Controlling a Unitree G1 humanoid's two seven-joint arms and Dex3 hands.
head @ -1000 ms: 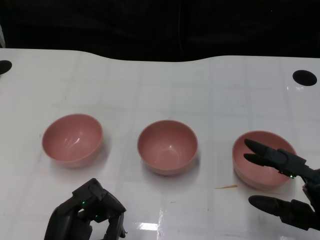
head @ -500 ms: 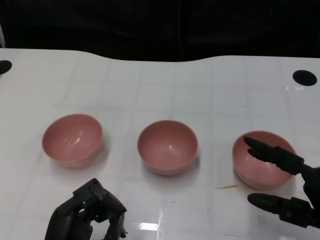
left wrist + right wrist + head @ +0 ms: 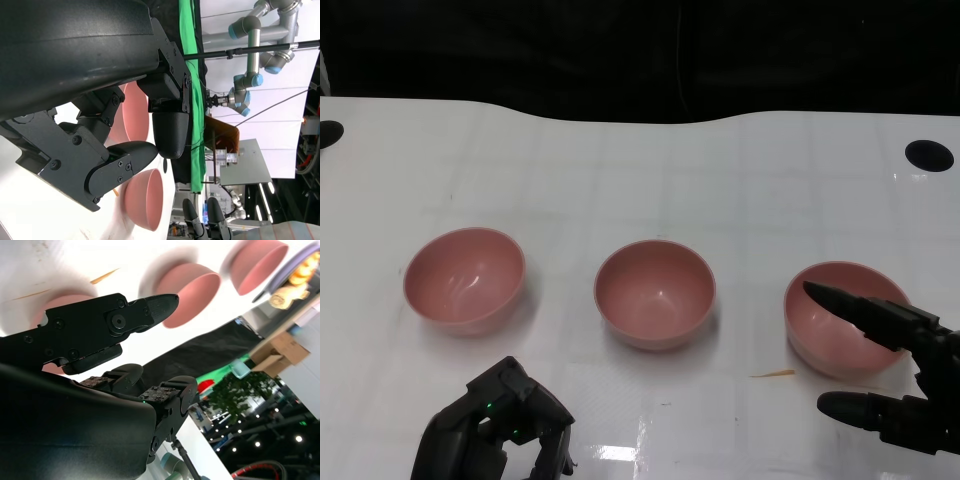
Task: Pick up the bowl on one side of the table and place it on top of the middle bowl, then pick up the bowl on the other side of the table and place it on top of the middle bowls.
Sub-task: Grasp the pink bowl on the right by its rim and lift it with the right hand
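Three round pink plastic bowls stand in a row across the middle of my glossy white table [image 3: 640, 170], each upright and well apart from the next. The left pink bowl [image 3: 465, 279] sits toward the table's left edge, the middle pink bowl [image 3: 655, 293] at its centre, and the right pink bowl [image 3: 845, 318] toward the right edge.

My right hand [image 3: 895, 375] is at the near right corner, released and holding nothing. Its upper fingers [image 3: 855, 308] reach out over the right pink bowl's hollow, while a lower finger lies outside the near wall, so the rim stands between them; I cannot tell whether any of them touches it.

My left hand [image 3: 495, 430] rests by the near edge, in front of the left pink bowl and apart from it, fingers clenched inward on nothing.
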